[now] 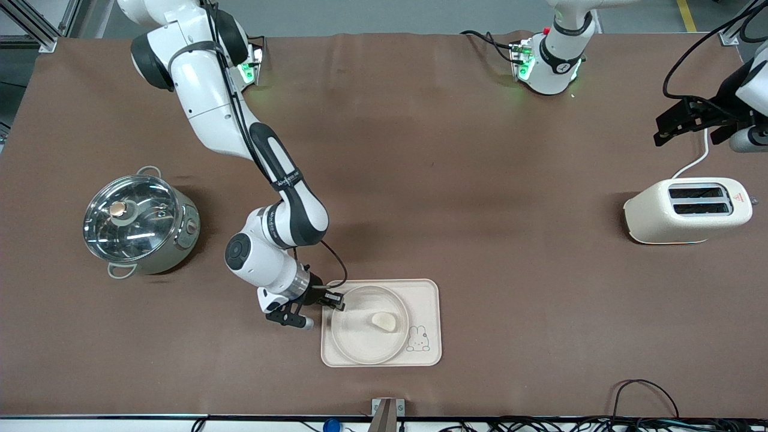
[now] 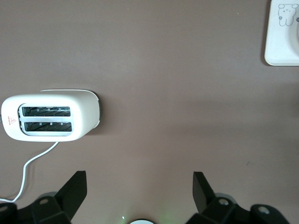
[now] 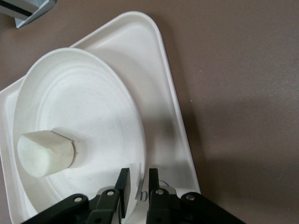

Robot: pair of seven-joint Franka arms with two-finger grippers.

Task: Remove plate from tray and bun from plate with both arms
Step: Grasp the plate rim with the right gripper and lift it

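The round cream plate [image 1: 354, 342] [image 3: 84, 98] lies on the rabbit tray [image 1: 429, 294] [image 3: 154, 60], near the front camera. On the plate rests the pale half-moon bun [image 1: 384, 322] [image 3: 44, 153]. My right gripper [image 1: 336, 303] [image 3: 136, 179] is at the plate's edge toward the right arm's end. Its fingers stand close together, one on each side of the rim, closing on the plate. My left gripper [image 1: 663, 129] [image 2: 138, 179] hangs open and holds nothing, over bare table by the toaster. The left arm moves slowly.
A cream toaster [image 1: 687, 210] [image 2: 51, 116] with a white cord stands at the left arm's end. A steel pot with a glass lid [image 1: 141, 225] stands at the right arm's end. A corner of the tray [image 2: 282, 37] shows in the left wrist view.
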